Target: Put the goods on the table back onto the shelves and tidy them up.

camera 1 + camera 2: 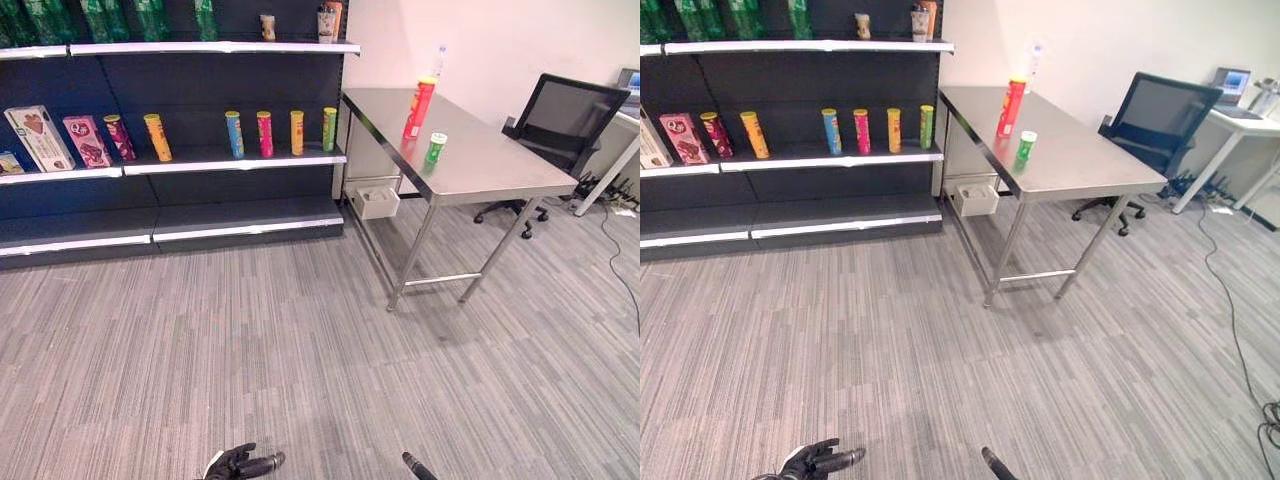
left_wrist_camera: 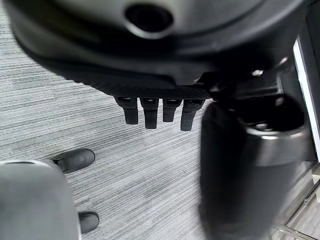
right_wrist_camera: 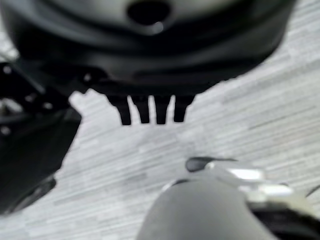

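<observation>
Two cans on the steel table (image 1: 500, 165), both hands low and empty.

Standing up by the left edge of the table top: a tall red can (image 1: 420, 108) and, near it on the closer side, a small green can (image 1: 435, 148) with a white lid, not touching. Left of the table, by the wall, a dark shelf (image 1: 240, 160) with a row of four bright cans (image 1: 264, 133) standing on its middle board, and pink boxes (image 1: 88, 141) further left. Under the table's far end, a white box (image 1: 378, 201) on the floor. Behind the table, a black chair (image 1: 575, 115). Down low over the grey floor (image 1: 300, 340), left hand (image 1: 238, 463) with fingers (image 2: 150, 114) straight, holding nothing. Right hand (image 3: 150, 60) just like it, fingers straight, nothing inside.
</observation>
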